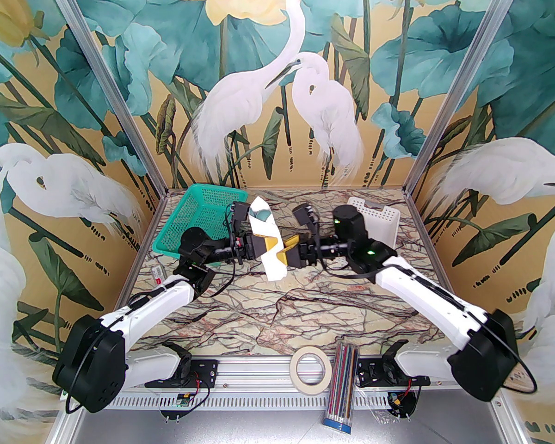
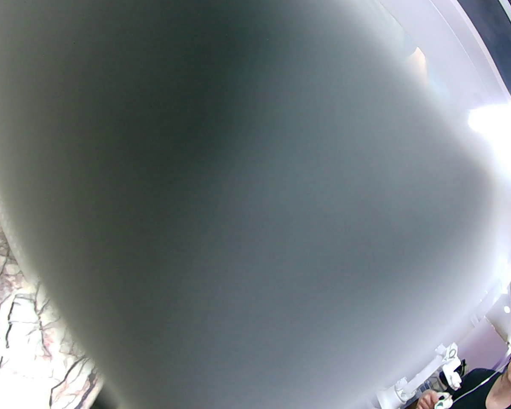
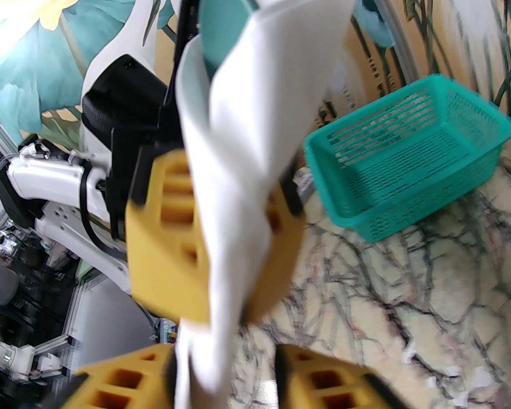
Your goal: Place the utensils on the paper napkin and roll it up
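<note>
1. As napkin wraps spoon, roll sits mid-air above table.
2. Left gripper clamps roll's middle; right gripper jaws apart around lower end, gripping nothing.
3. Risk: single pinch, loose paper; roll may unwind, spoon slips out.

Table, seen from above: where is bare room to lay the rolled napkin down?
Free: the near-middle marble, bordered by the left forearm, the right forearm and the tape roll. Also a narrow far strip between green basket and white basket. Crowded: the centre, where left gripper and right gripper meet at the napkin roll.
</note>
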### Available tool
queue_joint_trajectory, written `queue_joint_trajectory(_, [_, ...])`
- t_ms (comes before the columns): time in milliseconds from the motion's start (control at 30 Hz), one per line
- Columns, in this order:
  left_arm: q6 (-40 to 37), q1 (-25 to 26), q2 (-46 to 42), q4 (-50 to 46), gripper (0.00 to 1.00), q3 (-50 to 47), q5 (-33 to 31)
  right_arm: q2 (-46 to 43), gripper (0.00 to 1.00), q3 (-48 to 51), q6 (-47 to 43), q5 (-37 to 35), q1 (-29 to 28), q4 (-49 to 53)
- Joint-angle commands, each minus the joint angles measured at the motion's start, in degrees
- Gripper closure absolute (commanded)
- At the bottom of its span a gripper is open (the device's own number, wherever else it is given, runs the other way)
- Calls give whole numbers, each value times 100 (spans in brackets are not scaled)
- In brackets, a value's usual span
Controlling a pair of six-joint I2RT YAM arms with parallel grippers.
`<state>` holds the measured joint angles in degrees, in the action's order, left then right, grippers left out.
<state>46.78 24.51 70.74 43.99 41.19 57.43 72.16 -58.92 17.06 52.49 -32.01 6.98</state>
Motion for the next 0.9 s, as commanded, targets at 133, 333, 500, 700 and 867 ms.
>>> queue_joint_trajectory(133, [-1480, -558, -354, -2639, 100, 721, 541, -884, 25, 292, -174, -443, 818, 685])
queue_joint_trajectory(333, [-3621, -1268, -232, -6024, 100, 1903, 593, -1251, 19, 330, -298, -1195, 1654, 1427])
queue_joint_trajectory(500, [-5318, -2113, 405, -8452, 100, 3192, 465, -1245, 19, 285, -487, -1529, 2200, 1838])
queue_joint_trajectory(700, [-6184, -2598, 1567, -9649, 100, 4371, -294, -1156, 9, 272, -751, -1491, 2366, 1923])
queue_joint_trajectory(867, [-6604, -2970, 2513, -10255, 100, 5232, -1153, -1056, 6, 263, -919, -1474, 2414, 2026])
